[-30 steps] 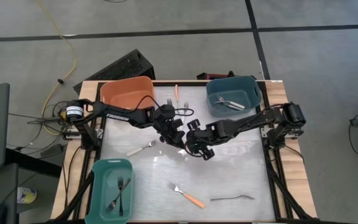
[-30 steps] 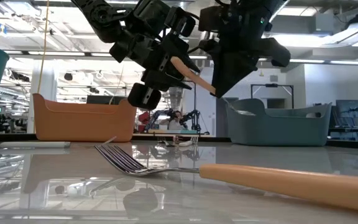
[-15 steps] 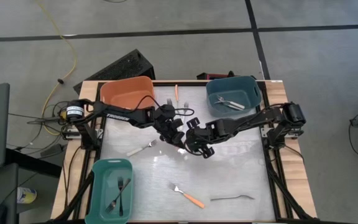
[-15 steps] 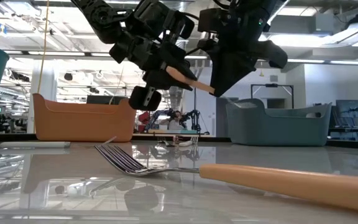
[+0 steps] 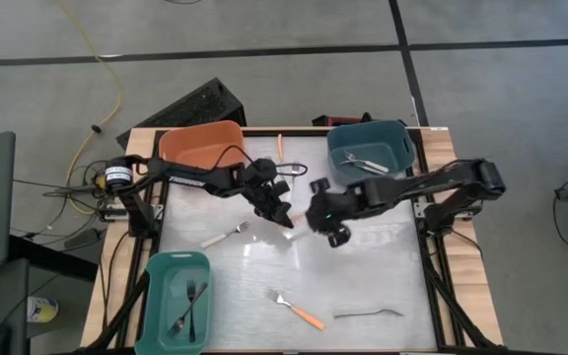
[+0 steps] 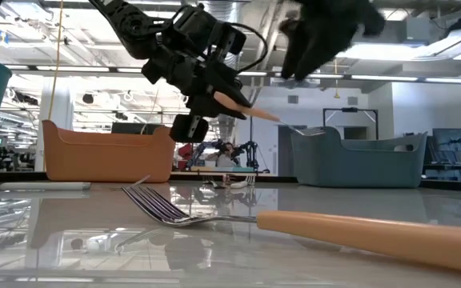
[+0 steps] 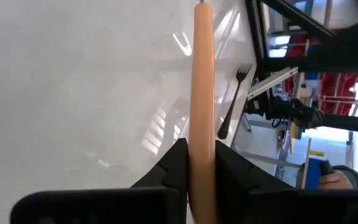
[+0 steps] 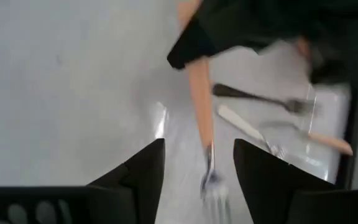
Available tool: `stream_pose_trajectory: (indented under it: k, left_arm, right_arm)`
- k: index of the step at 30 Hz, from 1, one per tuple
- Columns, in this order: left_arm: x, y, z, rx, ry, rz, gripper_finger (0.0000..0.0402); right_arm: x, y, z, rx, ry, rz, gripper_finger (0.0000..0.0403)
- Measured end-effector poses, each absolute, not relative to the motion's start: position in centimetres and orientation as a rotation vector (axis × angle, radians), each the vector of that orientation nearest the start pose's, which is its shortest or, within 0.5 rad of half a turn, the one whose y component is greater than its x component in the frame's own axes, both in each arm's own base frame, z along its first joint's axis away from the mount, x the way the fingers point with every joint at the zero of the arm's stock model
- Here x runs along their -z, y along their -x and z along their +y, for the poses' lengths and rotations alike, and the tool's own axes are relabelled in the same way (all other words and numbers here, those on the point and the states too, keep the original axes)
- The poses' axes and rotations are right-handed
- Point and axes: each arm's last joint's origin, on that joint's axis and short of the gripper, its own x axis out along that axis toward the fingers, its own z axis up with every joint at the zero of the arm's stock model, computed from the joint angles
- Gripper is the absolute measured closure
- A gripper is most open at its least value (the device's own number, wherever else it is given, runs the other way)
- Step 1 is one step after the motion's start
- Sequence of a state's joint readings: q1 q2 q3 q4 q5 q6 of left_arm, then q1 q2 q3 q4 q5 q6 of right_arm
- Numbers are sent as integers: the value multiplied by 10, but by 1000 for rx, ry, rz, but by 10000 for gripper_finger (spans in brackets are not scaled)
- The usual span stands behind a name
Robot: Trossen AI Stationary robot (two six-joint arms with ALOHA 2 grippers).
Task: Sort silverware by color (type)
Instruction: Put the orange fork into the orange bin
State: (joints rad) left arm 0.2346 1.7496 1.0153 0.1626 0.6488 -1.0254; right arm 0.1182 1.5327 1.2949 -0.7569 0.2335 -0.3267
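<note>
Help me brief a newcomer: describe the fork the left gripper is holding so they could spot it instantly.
Start at the orange bin at the table's far left corner and follow the left arm toward the table's middle. Its left gripper is shut on an orange-handled fork, held in the air. The other forks lie on the table or in bins.

A robotics lab or workshop is showing here: a framed test table sitting on a smooth grey floor, with ceiling strip lights and workbenches stretching behind
</note>
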Motion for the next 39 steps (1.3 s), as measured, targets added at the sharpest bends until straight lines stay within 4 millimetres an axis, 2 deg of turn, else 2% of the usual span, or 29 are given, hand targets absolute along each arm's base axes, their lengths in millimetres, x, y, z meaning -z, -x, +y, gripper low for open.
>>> stream_pose_trajectory:
  k: [4,9,13,16,22,28,33,39]
  left_arm:
    - [-210,-347,90,79,1217,648,369]
    - [-244,-316,110,-7,1141,579,369]
    - [-270,-285,117,-78,1055,554,369]
    - [-284,-262,117,-141,987,562,369]
    - [-308,-215,117,-305,801,560,369]
    - [-303,-175,127,-659,531,752,369]
    - [-292,-162,139,-766,330,957,369]
    - [-275,-157,148,-777,206,1203,369]
  right_arm:
    - [-320,-285,18,62,301,913,183]
    - [-352,-251,5,179,113,812,188]
    - [-365,-232,0,222,43,762,190]
    - [-370,-226,-2,234,22,738,190]
    - [-366,-230,-2,238,26,747,191]
    - [-350,-248,-1,237,36,815,191]
    - [-338,-261,-1,232,46,864,191]
    - [-326,-270,4,224,37,916,191]
